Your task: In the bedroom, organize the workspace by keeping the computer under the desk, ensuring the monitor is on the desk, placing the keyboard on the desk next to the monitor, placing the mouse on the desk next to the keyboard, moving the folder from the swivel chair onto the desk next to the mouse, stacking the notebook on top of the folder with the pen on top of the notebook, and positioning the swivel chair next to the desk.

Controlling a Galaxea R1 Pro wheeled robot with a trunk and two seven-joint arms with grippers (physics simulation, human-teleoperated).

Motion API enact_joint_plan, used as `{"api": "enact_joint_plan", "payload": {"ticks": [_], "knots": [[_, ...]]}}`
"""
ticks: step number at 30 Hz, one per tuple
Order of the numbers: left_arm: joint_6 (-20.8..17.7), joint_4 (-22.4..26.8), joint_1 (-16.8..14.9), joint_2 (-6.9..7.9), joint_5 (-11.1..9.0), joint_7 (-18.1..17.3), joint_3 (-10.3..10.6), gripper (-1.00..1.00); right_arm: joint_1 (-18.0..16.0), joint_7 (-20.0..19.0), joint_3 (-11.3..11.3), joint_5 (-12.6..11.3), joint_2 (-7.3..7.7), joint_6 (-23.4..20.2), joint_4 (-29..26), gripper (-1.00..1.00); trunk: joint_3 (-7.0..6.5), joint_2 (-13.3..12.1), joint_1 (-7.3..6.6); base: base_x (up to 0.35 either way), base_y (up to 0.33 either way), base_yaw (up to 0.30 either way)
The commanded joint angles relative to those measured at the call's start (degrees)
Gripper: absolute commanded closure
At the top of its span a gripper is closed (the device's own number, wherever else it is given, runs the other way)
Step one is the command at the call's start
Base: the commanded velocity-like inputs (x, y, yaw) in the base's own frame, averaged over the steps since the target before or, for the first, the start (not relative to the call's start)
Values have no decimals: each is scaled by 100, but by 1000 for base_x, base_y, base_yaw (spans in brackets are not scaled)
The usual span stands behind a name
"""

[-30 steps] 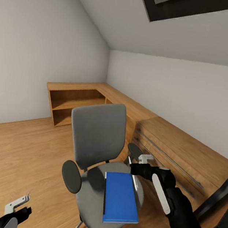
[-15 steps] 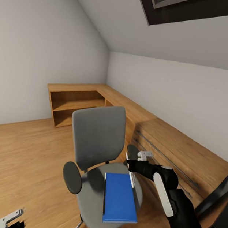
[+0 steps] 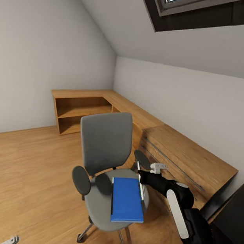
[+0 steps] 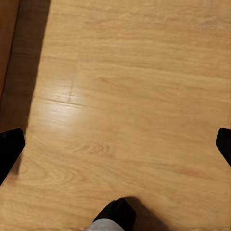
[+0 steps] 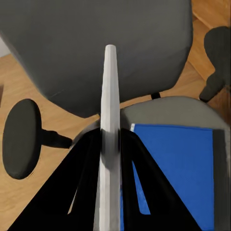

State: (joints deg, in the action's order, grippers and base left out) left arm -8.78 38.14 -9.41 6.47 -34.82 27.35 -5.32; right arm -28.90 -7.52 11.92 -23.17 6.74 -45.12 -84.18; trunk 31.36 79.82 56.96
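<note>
1. Over the seat of the swivel chair (image 3: 107,163), the right gripper (image 3: 141,179) is hanging just beside the far right edge of the folder (image 3: 126,200), its fingers clamping a thin white pen (image 5: 109,130) that is sticking straight out between them.
2. Flat on the grey seat, the blue folder is lying with its long axis running from the chair back toward the robot, its dark spine edge facing the left armrest.
3. From the fingertips, the folder is lying just below and toward the robot; the right wrist view is showing it under and to one side of the pen.
4. High above the oak floor (image 4: 130,96), the left gripper (image 4: 115,144) is pointing at bare planks with its fingers spread wide and nothing between them, well apart from the chair.
5. Judging by this, the right arm is much nearer the folder, but its fingers are occupied by the pen, so lifting the folder is likely falling to the left arm or waiting until the pen is set down.
6. Beyond the chair, low oak cabinets (image 3: 187,157) are lining the wall.
</note>
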Motion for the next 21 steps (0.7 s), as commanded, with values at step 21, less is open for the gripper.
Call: {"api": "enact_joint_plan", "payload": {"ticks": [21], "knots": [[1362,-1185,0,-40,-28,21,586,-100,25,1994,-946,28,-13,673,162,100,-372,-840,-462,0,0,-284]]}}
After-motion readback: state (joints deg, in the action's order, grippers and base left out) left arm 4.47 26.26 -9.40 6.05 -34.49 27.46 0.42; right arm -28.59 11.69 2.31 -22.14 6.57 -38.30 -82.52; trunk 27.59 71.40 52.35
